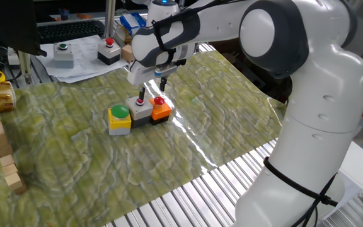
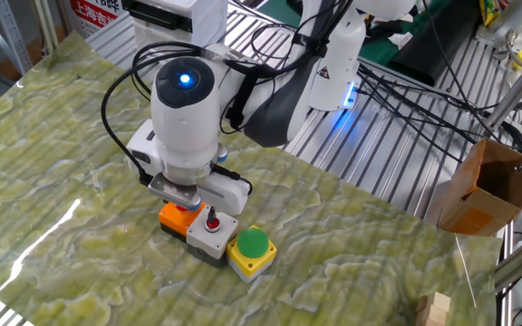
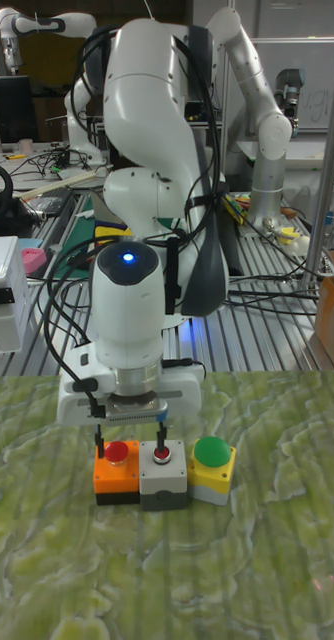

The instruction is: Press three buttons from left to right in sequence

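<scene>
Now | jaws spread, hovering over grey box (image 3: 163, 487) and orange box (image 3: 116, 479) | yellow box (image 3: 212, 470) adjacent in row on surface (image 1: 93, 170) | positioned to press down

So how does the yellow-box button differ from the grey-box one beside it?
The yellow box carries a wide, domed green cap; the grey box carries a much smaller red cap. The yellow box sits at one end of the row, while the grey box is in the middle, next to the orange box. Both are small box-mounted push buttons standing upright on the mat.
</scene>
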Tool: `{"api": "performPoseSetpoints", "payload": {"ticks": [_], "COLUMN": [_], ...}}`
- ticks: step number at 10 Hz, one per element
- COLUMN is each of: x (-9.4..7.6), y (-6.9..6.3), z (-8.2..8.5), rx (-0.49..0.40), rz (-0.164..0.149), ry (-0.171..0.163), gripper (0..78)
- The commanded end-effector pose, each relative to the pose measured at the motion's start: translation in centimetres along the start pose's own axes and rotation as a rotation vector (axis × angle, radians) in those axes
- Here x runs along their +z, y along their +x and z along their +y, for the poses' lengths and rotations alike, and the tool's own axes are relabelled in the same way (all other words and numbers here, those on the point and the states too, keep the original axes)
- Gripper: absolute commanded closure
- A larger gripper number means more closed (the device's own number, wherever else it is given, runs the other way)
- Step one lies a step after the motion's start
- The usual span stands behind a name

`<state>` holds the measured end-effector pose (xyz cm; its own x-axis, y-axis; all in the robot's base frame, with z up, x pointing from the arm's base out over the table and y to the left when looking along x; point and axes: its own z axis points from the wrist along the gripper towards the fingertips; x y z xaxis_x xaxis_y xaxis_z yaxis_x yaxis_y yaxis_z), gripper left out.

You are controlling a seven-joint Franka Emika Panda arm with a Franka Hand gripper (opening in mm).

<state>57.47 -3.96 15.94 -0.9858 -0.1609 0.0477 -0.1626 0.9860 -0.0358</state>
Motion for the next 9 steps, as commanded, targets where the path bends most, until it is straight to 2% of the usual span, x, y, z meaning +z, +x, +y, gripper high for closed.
{"api": "performPoseSetpoints", "payload": {"ticks": [1,7,9], "x": [0.7,3.0,1.5], "y": [-0.2,-0.1,0.1], "z": [0.1,0.6,0.5], "rx": [-0.003,-0.005,0.006], "rz": [-0.005,-0.017,-0.01], "ry": [0.001,0.002,0.0], "gripper": [0.1,0.1,0.1]}}
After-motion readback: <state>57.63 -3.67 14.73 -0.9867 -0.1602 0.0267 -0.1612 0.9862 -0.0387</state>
